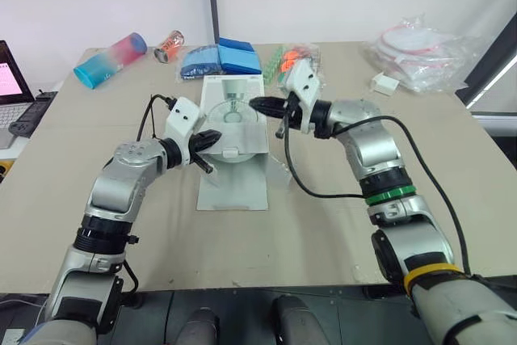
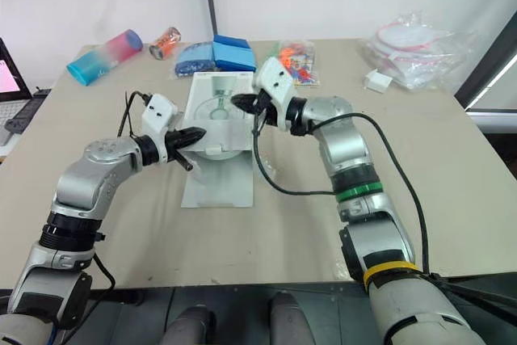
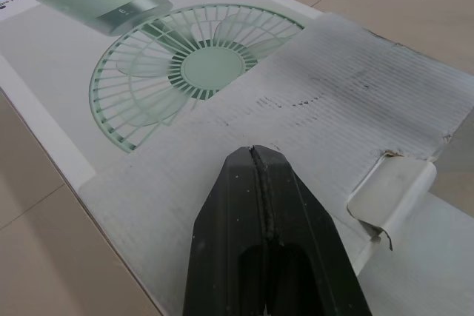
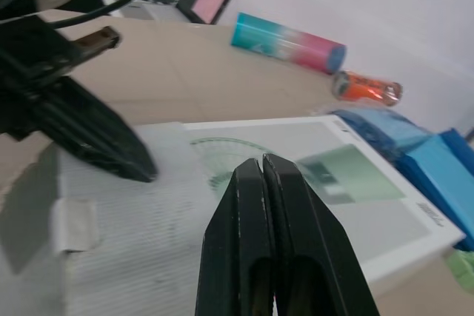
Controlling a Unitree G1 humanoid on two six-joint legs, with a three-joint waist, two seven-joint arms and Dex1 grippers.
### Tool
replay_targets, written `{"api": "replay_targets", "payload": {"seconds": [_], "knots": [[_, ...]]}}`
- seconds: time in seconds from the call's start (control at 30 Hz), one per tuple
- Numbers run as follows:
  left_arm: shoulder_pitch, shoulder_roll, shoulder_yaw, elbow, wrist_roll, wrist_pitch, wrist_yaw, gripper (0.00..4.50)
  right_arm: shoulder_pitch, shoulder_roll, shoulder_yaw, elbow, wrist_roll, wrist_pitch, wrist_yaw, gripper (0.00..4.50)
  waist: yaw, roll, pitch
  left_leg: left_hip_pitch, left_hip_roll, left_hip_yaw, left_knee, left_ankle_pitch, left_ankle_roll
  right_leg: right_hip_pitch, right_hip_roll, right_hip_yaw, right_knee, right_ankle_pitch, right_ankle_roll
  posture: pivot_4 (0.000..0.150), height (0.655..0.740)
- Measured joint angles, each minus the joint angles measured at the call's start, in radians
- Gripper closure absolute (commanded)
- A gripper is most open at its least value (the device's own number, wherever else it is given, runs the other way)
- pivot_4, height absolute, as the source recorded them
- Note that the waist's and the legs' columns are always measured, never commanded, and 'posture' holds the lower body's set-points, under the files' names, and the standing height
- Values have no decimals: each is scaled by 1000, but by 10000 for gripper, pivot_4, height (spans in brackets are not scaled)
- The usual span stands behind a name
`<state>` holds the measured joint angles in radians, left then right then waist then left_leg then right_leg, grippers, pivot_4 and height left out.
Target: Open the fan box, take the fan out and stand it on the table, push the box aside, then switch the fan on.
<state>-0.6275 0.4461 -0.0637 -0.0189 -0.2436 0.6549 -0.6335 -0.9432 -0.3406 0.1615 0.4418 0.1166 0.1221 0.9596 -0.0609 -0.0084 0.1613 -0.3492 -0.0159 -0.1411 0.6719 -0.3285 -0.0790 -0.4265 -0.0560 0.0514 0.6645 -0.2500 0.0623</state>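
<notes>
Reaching in from both sides, a humanoid robot's two arms meet over the fan box [image 1: 230,90], which lies flat near the middle of the counter [image 1: 307,240]. Left of the box and beyond it rest a pink-and-blue bottle [image 1: 109,60] and an orange can [image 1: 168,46]. The left hand [image 1: 215,136], its two fingers pressed together and holding nothing, sits at the box's left side just over a flap [image 3: 355,101]. That flap shows its bare corrugated inside and lies across part of the printed fan picture; whether the fingertips touch it cannot be told. Blue packs [image 1: 222,58] sit just behind the box. The right hand [image 1: 254,103], likewise closed tight and empty, points in over the box's right side, near the left hand. A clear plastic bag [image 1: 420,50] lies well to the right of the box.

The fan has yet to be lifted out. With neither hand gripping anything, a prod at the flap looks likely to skate the light box back into the blue packs. A downward press could instead crease the card or tear the flap's small tab. The two hands, working so close together, could also knock each other.
</notes>
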Motion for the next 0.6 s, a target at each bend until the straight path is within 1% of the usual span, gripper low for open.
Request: {"api": "replay_targets", "payload": {"seconds": [0.13, 0.33, 0.5, 0.6], "knots": [[14, 0, 11, -18, -7, 6, 7, 45000, 71, 2, 54, -20, -23, 27, 16, 44633, -4, 0, 0, 0, 0, 0, 0, 0, 0, 0, 0, 0, 0, 0, 0, 1500, 7400], [57, -5, 49, -77, -65, 34, 18, 45000, 72, -1, 70, -7, -63, 3, -1, 44633, -10, 0, 0, 0, 0, 0, 0, 0, 0, 0, -1, -1, 0, 0, 0, 1500, 7400], [106, 5, 125, -188, -158, 74, 12, 45000, 72, 0, 71, -7, -65, 1, -2, 44633, -12, 0, 0, 0, 0, 0, 0, 0, 0, 0, -1, -1, 0, 0, 0, 1500, 7400], [150, 28, 115, -274, -187, 94, -10, 45000, 72, -1, 71, -7, -65, 1, -2, 44633, -12, 0, 0, 0, 0, 0, 0, 0, 0, 0, -1, -1, 0, 0, 0, 1500, 7400]]}}
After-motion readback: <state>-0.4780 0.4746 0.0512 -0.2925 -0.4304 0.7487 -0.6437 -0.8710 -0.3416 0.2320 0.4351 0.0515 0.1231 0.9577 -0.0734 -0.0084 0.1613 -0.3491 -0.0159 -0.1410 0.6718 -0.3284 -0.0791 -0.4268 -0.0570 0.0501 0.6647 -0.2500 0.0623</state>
